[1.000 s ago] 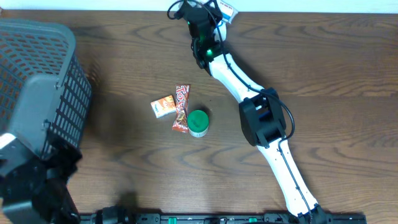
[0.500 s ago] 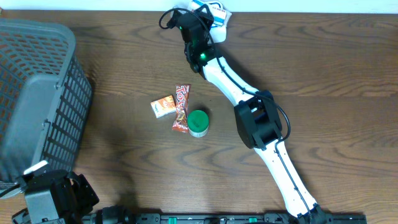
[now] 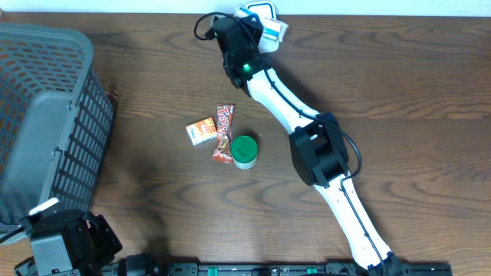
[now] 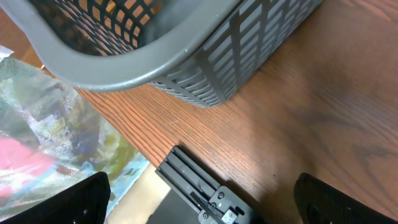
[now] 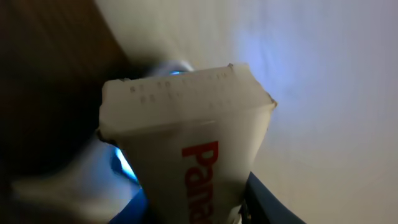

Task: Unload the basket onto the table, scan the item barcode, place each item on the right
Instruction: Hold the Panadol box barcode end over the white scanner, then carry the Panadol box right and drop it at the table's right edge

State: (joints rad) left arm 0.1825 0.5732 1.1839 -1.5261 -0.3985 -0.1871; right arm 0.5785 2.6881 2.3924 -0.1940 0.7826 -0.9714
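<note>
Shifted toward 9 o'clock along the brown wooden table's [image 3: 399, 69] far edge, the right claw [image 3: 257, 29] gripped the white-and-blue cardboard box with red lettering [image 3: 267, 17] at 12 o'clock. The left claw [image 4: 199, 208] hung wide open. A loose hold could let the box twist, hiding its barcode.

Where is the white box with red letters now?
The white box is at the table's far edge, top centre in the overhead view, held in the right tool.
</note>
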